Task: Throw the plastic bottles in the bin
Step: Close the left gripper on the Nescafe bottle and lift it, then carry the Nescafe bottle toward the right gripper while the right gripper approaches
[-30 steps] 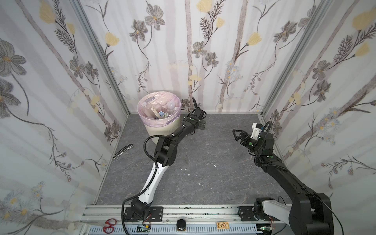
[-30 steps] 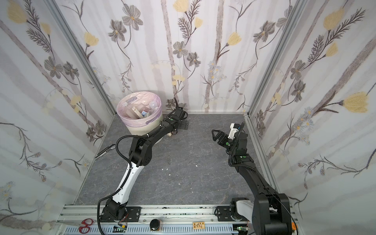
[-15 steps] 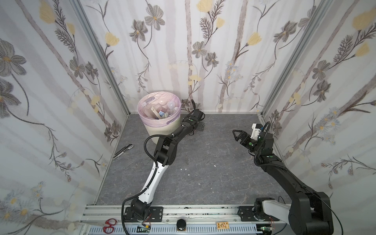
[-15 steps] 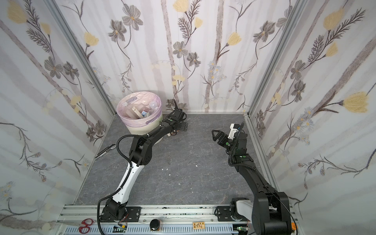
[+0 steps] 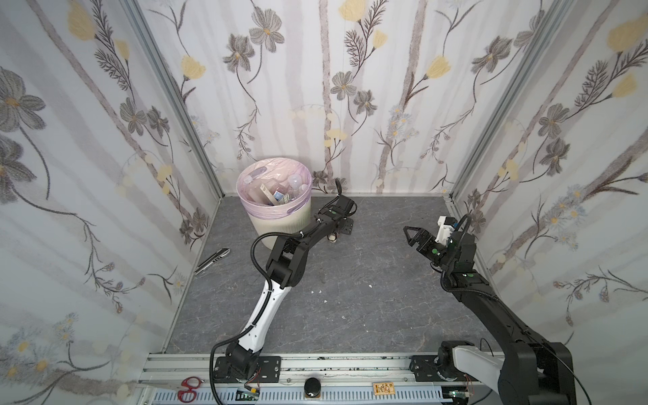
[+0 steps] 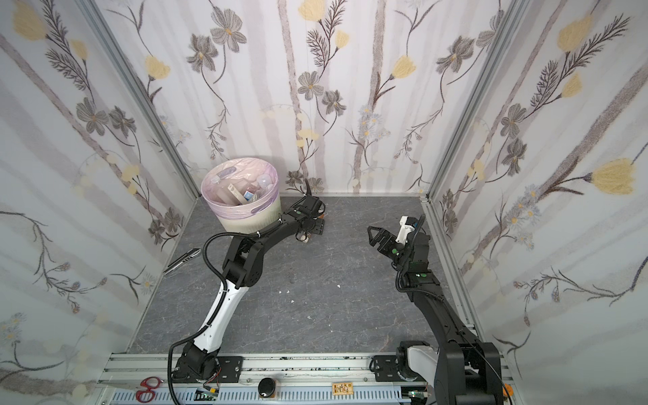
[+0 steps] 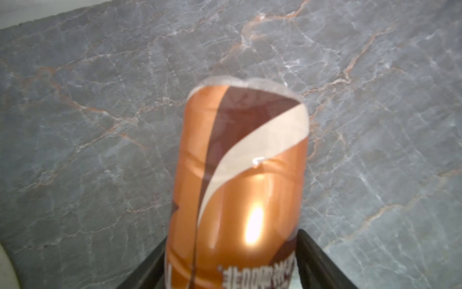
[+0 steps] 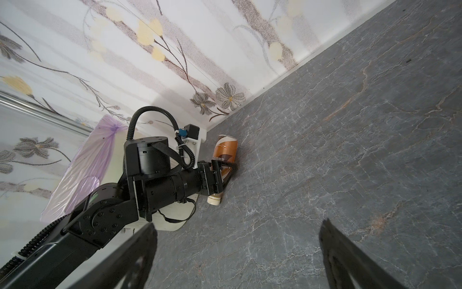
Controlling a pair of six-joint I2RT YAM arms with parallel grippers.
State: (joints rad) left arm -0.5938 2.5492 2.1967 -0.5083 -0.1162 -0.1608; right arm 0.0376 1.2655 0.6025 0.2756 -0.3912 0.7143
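The left arm reached across the grey marble-patterned table (image 5: 371,308) to a spot just beside the bin (image 5: 280,224), on the side away from the left wall. There a brown bottle (image 7: 240,175) with an orange, dark brown and cream label lay on its side on the table. Its cream cap (image 8: 214,200) pointed back toward the robot's base and its clear bottom toward the rear wall.

The left tool (image 8: 226,174) straddled the bottle near its cap end, narrowed around it. In the left wrist view one black finger (image 7: 322,262) sat against each side of the label. The tool seemed clamped on the bottle, though that close view was too blurred to be sure how firmly. The bottle rested on the table, not lifted.

The bin stood in the far left corner, cream-sided and lined with a pale pink-lilac bag (image 5: 273,207) folded over its rim. Inside it lay a heap of bottles (image 5: 280,191), mostly clear, some with labels.

The right tool (image 5: 409,235) hung above the right part of the table, near the right wall and well apart from the bottle. Its fingers were spread wide and held nothing.

A slim silver and black object (image 5: 212,260) lay at the table's left edge, and a few white scraps (image 5: 317,291) dotted the middle.
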